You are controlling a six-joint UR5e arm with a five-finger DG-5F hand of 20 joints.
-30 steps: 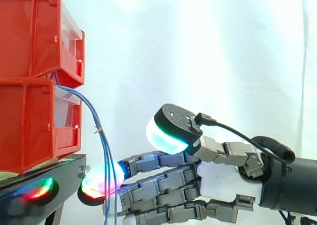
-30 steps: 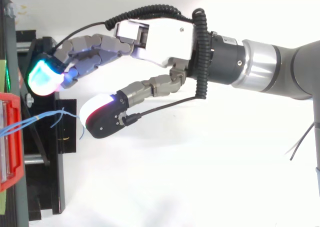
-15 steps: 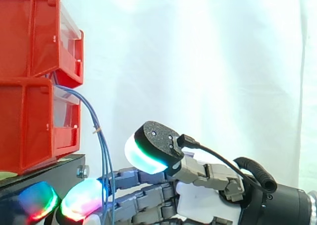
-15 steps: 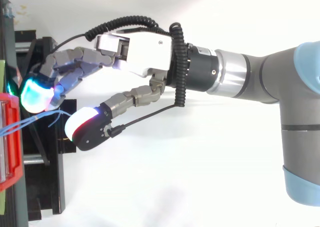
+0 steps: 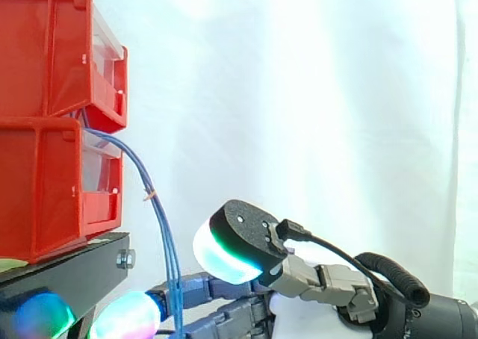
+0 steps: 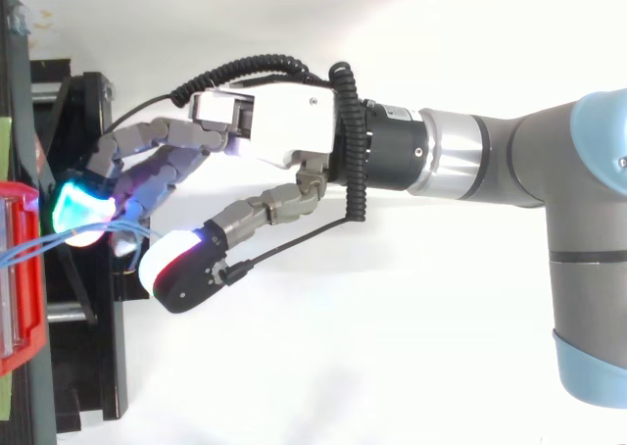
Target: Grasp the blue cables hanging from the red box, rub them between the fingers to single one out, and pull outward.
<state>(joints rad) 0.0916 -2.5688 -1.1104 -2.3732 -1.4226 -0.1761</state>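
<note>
Thin blue cables (image 5: pixel 160 231) come out of the gap above the lower red box (image 5: pixel 45 190) and hang down past the stand's edge. My hand (image 6: pixel 279 122) reaches in from the right, low in the side view. Its fingers (image 5: pixel 202 287) are stretched out behind the cables, with glowing tips by the stand. The thumb's pad (image 5: pixel 228 243) stands apart to the right of the cables, not touching them. From above, the cables (image 6: pixel 39 247) run from the box to the space between the cyan fingertip (image 6: pixel 78 210) and the thumb (image 6: pixel 181 269). The hand is open.
A second red bin (image 5: pixel 52 48) sits stacked on the lower one. Both rest on a black stand (image 5: pixel 71 268), whose frame (image 6: pixel 93 367) lies under the fingertips. A white curtain hangs behind, with free room to the right.
The hand has moved down and further towards the stand. Its fingertips have slid in behind the hanging cables, and the thumb has come closer to them.
</note>
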